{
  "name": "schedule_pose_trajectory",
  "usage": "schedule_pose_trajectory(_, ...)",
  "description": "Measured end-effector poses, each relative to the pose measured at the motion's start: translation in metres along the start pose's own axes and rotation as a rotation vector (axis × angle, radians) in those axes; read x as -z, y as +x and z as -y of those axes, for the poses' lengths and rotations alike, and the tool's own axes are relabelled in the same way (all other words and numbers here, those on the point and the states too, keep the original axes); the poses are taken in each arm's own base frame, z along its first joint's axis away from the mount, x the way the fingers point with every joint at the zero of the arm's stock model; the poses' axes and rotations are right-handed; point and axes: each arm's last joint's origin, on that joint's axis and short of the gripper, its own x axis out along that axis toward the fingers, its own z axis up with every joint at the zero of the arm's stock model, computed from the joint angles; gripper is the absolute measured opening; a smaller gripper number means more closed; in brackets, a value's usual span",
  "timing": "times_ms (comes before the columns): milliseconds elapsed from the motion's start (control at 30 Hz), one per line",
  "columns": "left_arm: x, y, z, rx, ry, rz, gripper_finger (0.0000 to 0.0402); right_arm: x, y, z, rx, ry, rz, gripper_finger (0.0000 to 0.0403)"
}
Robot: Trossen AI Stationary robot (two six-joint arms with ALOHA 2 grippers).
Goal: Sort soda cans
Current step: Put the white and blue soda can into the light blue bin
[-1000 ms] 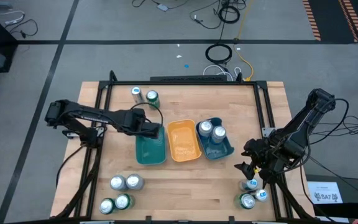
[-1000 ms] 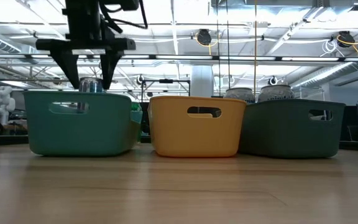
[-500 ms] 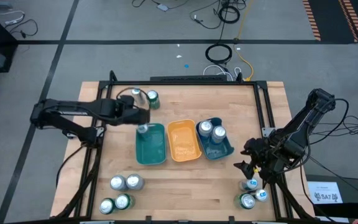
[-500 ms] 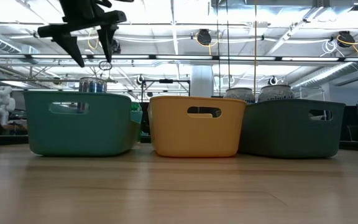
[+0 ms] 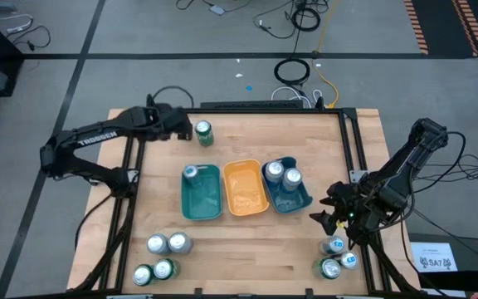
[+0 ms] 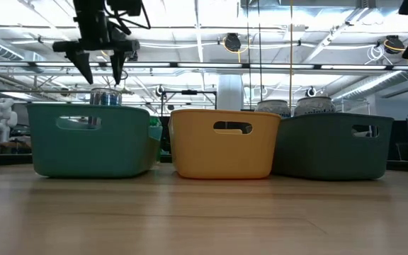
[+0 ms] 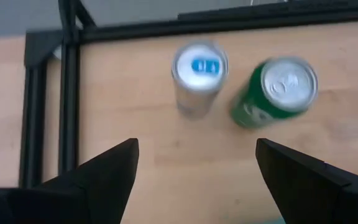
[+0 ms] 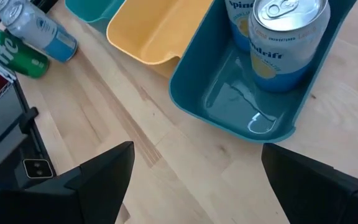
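Wooden table (image 5: 247, 237) with black frame. At centre three trays side by side: teal tray (image 5: 202, 196), yellow tray (image 5: 245, 188), blue tray (image 5: 293, 195). Standing directly on the wood: green can (image 5: 203, 133) at far edge, four cans (image 5: 163, 256) near left corner, three cans (image 5: 337, 257) near right corner.

L gripper (image 5: 182, 130) open at table's far-left, R gripper (image 5: 329, 218) open, raised near right edge

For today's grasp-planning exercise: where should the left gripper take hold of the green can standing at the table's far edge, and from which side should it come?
Grip the green can around its round side wall, likely coming straight down over its silver top. It stands upright, and the open left gripper hangs beside it. Keep clear of the silver-white can standing close by.
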Motion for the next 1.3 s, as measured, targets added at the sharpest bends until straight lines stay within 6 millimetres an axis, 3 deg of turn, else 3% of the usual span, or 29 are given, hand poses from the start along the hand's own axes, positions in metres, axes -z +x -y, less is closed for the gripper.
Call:
schedule_pose_trajectory(267, -0.045, 0.026, -0.005, 0.121, 0.046, 0.047, 0.0334, -0.001, 0.000, 0.000, -0.003, 0.065, 0.048, 0.0345)
schedule_pose_trajectory(467, -0.059, 0.056, -0.006, 0.065, 0.117, 0.001, 0.0334, -0.003, 0.000, -0.001, -0.011, 0.084, 0.098, 0.0345)
schedule_pose_trajectory(700, -0.066, 0.082, -0.001, 0.047, 0.152, -0.035, 0.0334, -0.003, 0.000, 0.000, -0.012, 0.125, 0.098, 0.0345)
schedule_pose_trajectory(1300, -0.064, 0.114, 0.005, 0.010, 0.180, -0.129, 0.0334, -0.003, 0.000, 0.000, -0.012, 0.134, 0.099, 0.0345)
